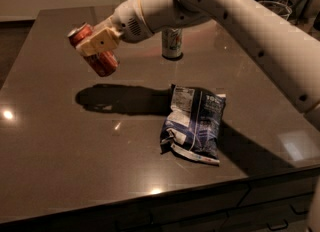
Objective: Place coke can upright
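Observation:
The coke can (pixel 101 62), red-orange with a silver end, is held tilted in the air above the left part of the dark table (pixel 60 141). My gripper (pixel 95 46) is shut on it, its beige fingers (pixel 97 42) clamped across the can's middle. The white arm reaches in from the upper right. The can's shadow lies on the table below it.
A white and green soda can (pixel 172 43) stands upright at the back, partly behind my arm. A blue and white chip bag (pixel 196 123) lies flat right of centre. The table's front edge runs along the bottom, above drawers.

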{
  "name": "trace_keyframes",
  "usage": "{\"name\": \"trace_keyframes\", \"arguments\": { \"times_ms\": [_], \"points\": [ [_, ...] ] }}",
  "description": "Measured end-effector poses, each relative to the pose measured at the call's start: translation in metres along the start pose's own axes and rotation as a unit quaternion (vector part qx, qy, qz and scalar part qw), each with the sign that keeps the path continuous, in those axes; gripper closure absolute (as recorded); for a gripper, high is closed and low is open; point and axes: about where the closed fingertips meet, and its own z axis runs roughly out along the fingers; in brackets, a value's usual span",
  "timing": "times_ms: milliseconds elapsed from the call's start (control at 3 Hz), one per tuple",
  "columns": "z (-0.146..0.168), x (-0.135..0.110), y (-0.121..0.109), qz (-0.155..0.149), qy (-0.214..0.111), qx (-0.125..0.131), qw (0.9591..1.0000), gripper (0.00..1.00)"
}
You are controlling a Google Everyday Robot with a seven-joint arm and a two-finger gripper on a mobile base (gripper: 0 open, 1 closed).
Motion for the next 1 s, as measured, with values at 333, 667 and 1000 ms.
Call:
{"name": "trace_keyframes", "arguments": {
  "times_ms": [333,667,1000],
  "points": [
    [0.001,0.004,-0.016,-0.002,-0.102,0.030,0.9943,1.00],
    [0.004,0.002,-0.038,-0.009,-0.173,0.051,0.9836,1.00],
    [0.015,0.007,-0.053,-0.004,-0.206,0.054,0.9771,1.00]
  ]
}}
